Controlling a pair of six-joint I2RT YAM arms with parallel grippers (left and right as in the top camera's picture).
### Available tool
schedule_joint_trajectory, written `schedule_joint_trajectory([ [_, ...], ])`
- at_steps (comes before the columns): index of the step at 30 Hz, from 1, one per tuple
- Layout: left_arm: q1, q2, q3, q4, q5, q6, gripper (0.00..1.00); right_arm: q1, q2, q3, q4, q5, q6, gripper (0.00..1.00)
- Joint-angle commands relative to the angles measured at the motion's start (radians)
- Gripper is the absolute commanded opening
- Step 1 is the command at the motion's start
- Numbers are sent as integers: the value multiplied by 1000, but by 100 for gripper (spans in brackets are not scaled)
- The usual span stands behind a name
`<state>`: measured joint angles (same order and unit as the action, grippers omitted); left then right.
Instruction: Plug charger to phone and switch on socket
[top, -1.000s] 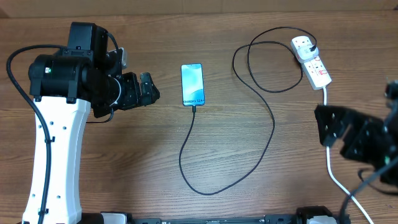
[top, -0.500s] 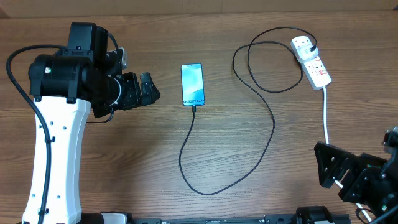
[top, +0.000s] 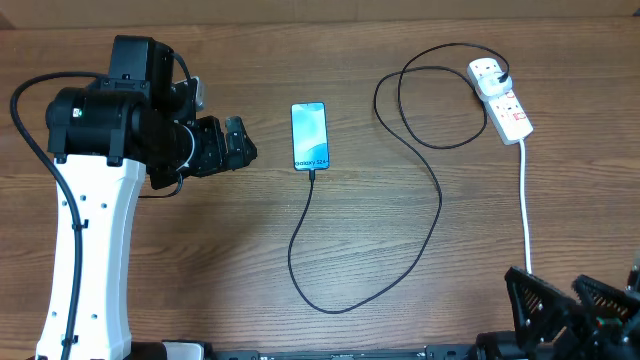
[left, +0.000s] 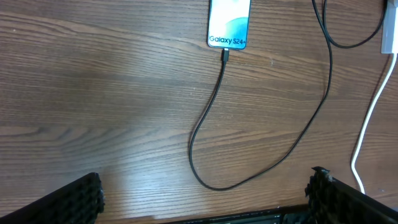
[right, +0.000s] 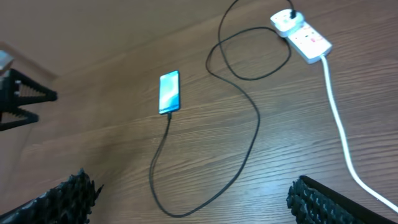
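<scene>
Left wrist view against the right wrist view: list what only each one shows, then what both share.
Only the left wrist view: the "Galaxy S24+" lettering readable on the phone, and the connector tip meeting its edge up close.
Only the right wrist view: the socket whole, with the white plug in it, the cable's loops beside it, and the left end effector at the frame's edge.
Both: the phone, the charger, the white cord, the wooden table.

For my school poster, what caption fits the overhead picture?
Charger runs from phone to socket; left gripper and right gripper both open, touching nothing.
</scene>
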<state>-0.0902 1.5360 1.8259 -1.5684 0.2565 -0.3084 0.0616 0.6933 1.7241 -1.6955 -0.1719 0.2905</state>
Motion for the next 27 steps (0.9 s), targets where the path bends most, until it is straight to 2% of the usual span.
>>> schedule_joint_trajectory([
  [1,-2,-1,2,-1,-5,-2,100,8,-4,-4,2,-84,-5,100],
  [5,-2,-1,2,-1,-5,-2,100,8,-4,-4,2,-137,-5,100],
  [27,-2,-1,2,-1,-5,-2,99,8,-4,-4,2,-102,-6,100],
])
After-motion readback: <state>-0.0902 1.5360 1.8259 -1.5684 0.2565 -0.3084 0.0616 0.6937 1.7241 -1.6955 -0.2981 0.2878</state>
